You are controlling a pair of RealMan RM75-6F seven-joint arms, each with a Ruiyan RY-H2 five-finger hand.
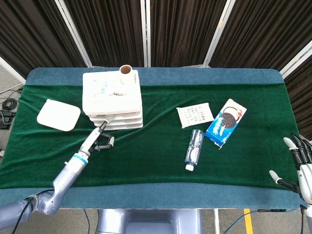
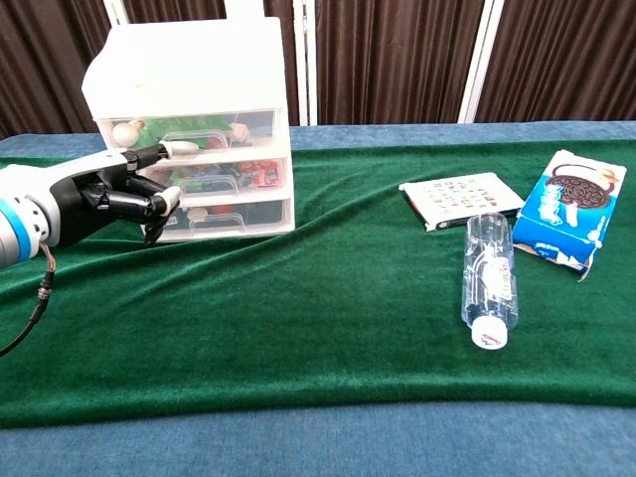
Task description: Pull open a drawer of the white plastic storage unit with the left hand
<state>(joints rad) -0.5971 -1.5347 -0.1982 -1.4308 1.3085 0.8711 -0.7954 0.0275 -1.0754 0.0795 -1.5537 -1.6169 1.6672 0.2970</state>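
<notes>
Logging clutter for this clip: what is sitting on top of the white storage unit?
A cardboard tube stands at the back edge of the storage unit top. Small items lie mid-top, too blurred to identify. The chest view crops the tube.

Left arm reaching diagonally in from the table's front left corner, left hand (image 2: 119, 194) with one finger extended and the rest curled, holding nothing, right hand (image 1: 298, 165) at the front right corner, fingers spread, empty

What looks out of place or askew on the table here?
The green cloth is rumpled, with a ridge running from the drawer unit toward the middle. The water bottle lies on its side. No spill or damage shows.
</notes>
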